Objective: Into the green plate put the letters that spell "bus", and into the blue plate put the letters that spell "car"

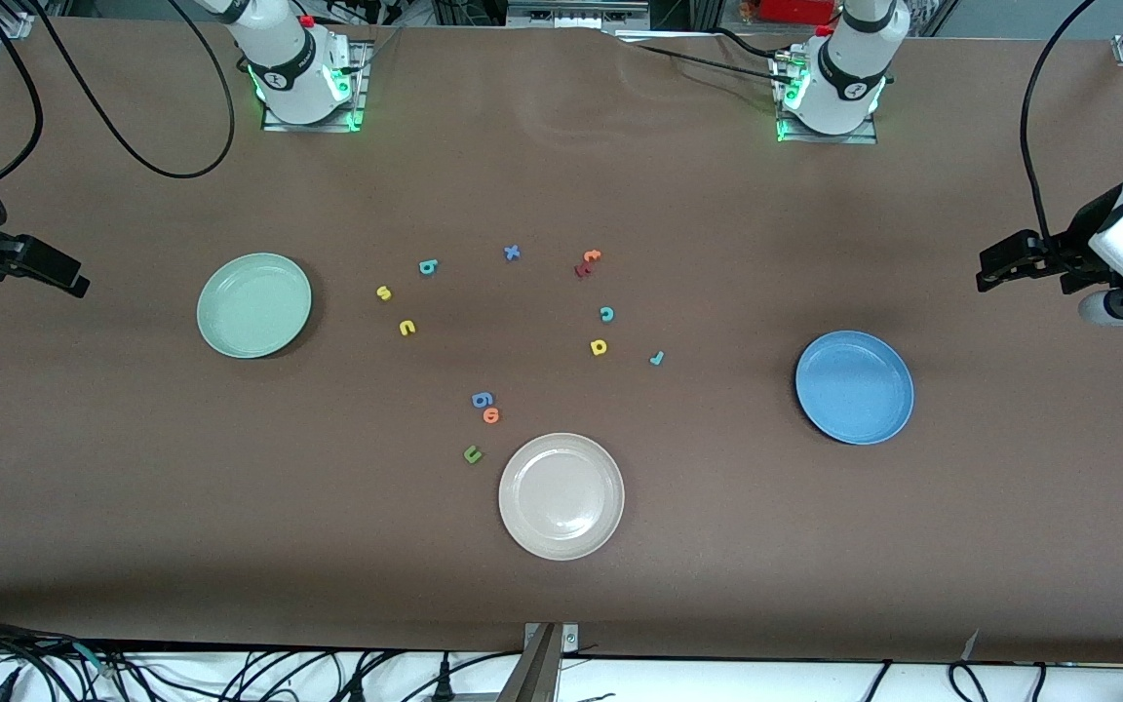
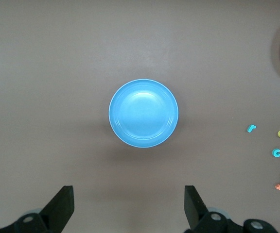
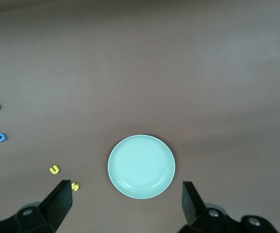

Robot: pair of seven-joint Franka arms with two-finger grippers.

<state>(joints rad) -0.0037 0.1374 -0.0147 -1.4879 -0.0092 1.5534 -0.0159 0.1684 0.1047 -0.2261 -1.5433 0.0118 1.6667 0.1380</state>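
a: where are the plates?

b: the green plate (image 1: 253,304) (image 3: 141,166) lies toward the right arm's end of the table, the blue plate (image 1: 854,386) (image 2: 143,113) toward the left arm's end. both hold nothing. a white plate (image 1: 561,495) lies between them, nearer the front camera.

a: and the letters?

b: all lie on the table (image 1: 717,546) between the two coloured plates. the "bus" set is close to the green plate: teal b (image 1: 428,267), yellow s (image 1: 384,292) and yellow u (image 1: 407,328), near each other but apart. the s is closest to the plate.

a: the "car" set?

b: more toward the blue plate: teal c (image 1: 606,314), yellow a (image 1: 599,347) a little nearer the camera, teal r (image 1: 657,358) closest to the blue plate. none touch.

a: any others?

b: a blue x (image 1: 512,253), an orange letter (image 1: 592,256) touching a red one (image 1: 582,269), then a blue g (image 1: 482,399) touching an orange e (image 1: 491,415), and a green u (image 1: 472,454) just beside the white plate.

a: the grippers?

b: the left gripper (image 1: 995,265) (image 2: 130,208) hangs at the left arm's end of the table, fingers spread wide, grasping nothing; its wrist view looks down on the blue plate. the right gripper (image 1: 64,278) (image 3: 128,206) hangs at the right arm's end, also spread wide and holding nothing, with the green plate below in its wrist view.
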